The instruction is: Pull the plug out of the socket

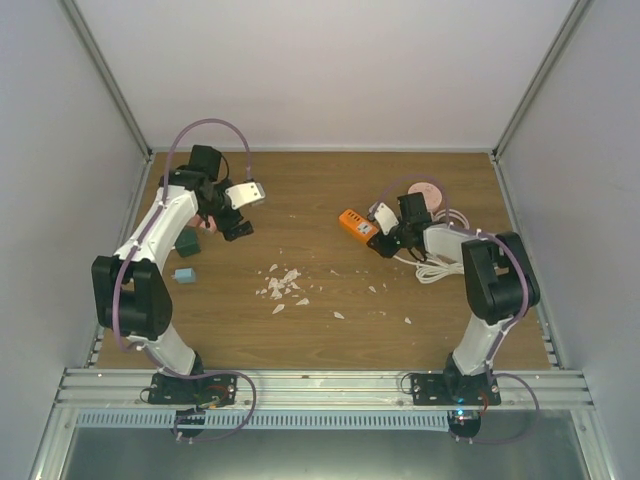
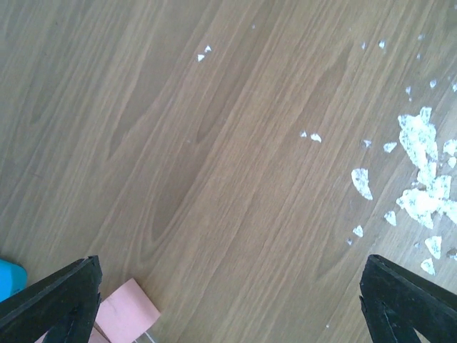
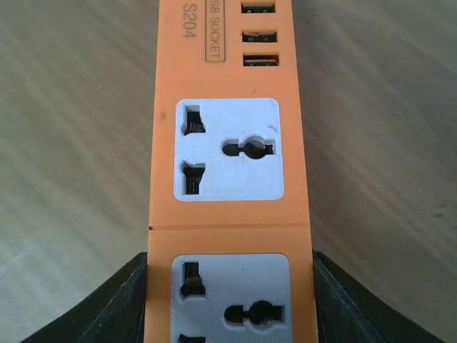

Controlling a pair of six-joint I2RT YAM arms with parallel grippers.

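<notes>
Right hand [image 3: 230, 268] clamped across long orange plastic power strip [image 3: 230, 239], toward table's [image 1: 330, 340] right edge. Left hand [image 2: 230, 261] spread apart, near left edge. Risk: smooth strip slipping, twisting under pull.

Matt orange plastic socket [image 3: 228, 236], smooth wood-grain table [image 1: 330, 190]

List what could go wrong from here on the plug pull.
1. The right gripper grips the sides of the orange power strip itself. The outlets in its wrist view are empty, so a pull would likely drag the strip rather than free a plug.
2. The left gripper hangs open over bare wood, away from the strip, so nothing braces it.
3. The white cable lies coiled beside the right arm and might snag.
</notes>
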